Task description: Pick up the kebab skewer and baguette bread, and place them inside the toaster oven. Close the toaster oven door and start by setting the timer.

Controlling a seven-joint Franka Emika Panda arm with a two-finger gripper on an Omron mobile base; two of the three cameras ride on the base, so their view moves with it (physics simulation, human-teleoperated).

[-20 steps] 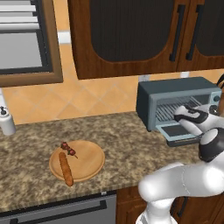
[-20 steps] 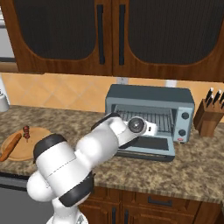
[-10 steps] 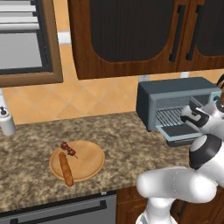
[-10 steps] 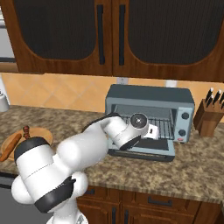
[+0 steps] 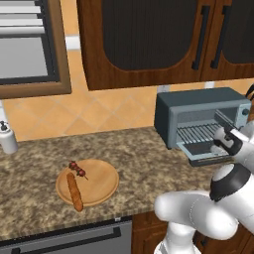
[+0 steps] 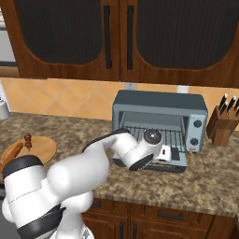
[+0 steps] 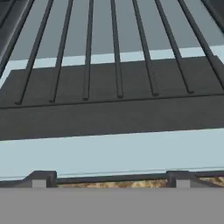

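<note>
The blue-grey toaster oven (image 5: 198,111) (image 6: 161,105) stands open, its door (image 5: 203,155) (image 6: 179,164) dropped flat in front. My gripper (image 5: 222,143) (image 6: 172,152) hovers just above that door, pointing into the oven; its fingers are open. In the hand view I look along the door glass (image 7: 109,118) to the wire rack (image 7: 116,48), with the bar handle (image 7: 109,177) nearest. The baguette bread (image 5: 75,191) (image 6: 10,154) and the kebab skewer (image 5: 78,169) (image 6: 28,139) lie on a round wooden plate (image 5: 101,181) (image 6: 42,148), far left of the gripper.
A knife block (image 6: 222,126) stands right of the oven. A white soap dispenser sits at the far left of the granite counter (image 5: 134,154). Dark wooden cabinets (image 6: 116,37) hang above. My own arm (image 6: 102,158) stretches across the counter in front of the oven.
The gripper has dropped from in front of the oven opening to just above the open door, and the arm's elbow has swung. Door, plate, bread and skewer have stayed put.
</note>
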